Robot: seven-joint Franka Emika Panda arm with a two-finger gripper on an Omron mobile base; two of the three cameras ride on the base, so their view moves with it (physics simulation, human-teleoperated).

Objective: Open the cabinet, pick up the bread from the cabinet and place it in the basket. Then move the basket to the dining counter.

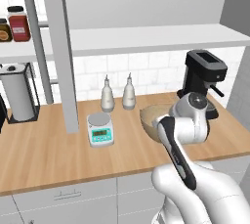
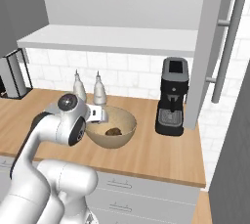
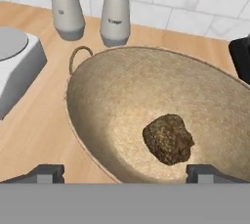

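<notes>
The bread (image 3: 168,138), a dark brown lumpy roll, lies inside the round tan basket (image 3: 112,96) on the wood worktop (image 1: 44,154). The gripper (image 3: 126,173) hovers over the basket's near rim, jaws wide apart, holding nothing. Behind the basket stand two pale bottles (image 3: 115,9).

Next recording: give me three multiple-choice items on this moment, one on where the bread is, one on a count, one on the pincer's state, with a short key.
1. Where is the bread?
A. Inside the basket
B. On the cabinet shelf
C. On the kitchen scale

2. How many white bottles stand by the tiled wall?
A. One
B. Two
C. Four

3. How is the pincer?
A. Shut on the bread
B. Shut on the basket rim
C. Open, holding nothing

Key: 1 A, the roll lies on the basket's bottom; 2 B, a pair stands behind the basket; 3 C, its tips stand wide apart in the hand view, the bread lying free.
</notes>
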